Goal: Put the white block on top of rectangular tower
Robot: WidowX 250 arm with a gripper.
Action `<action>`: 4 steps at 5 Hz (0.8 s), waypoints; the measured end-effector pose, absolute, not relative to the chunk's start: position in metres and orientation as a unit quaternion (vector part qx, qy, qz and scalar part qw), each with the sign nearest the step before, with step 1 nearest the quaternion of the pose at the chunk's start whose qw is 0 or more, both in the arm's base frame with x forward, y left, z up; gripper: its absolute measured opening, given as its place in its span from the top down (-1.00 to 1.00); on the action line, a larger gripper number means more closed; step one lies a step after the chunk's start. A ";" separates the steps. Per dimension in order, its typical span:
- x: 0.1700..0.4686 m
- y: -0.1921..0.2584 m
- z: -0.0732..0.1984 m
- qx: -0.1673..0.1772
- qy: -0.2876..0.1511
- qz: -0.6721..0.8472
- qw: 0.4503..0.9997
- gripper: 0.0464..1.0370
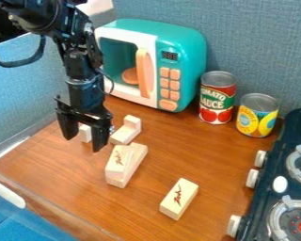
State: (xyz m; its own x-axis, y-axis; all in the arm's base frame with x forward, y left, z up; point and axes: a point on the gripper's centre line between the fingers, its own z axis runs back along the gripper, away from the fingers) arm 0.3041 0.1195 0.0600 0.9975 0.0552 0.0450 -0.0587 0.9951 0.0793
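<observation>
The black gripper (84,137) hangs low over the left part of the table, fingers apart and pointing down. A small pale block (85,133) shows between the fingers; whether they touch it, I cannot tell. Right of the gripper, a pale wooden block (122,135) lies flat, with a small piece (133,122) upright at its far end. Nearer the camera, one long block (119,161) rests on another long block (137,160). A single rectangular block (178,199) lies apart to the right. Which of these is the rectangular tower is unclear.
A teal toy microwave (191,56) stands behind the blocks. To its right are a tomato sauce can (217,98) and a yellow can (258,115). A dark toy stove (285,162) with white knobs lines the right edge of the wooden table (209,155).
</observation>
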 end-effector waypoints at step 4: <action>0.336 0.146 0.045 0.021 -0.018 0.071 0.997 -0.92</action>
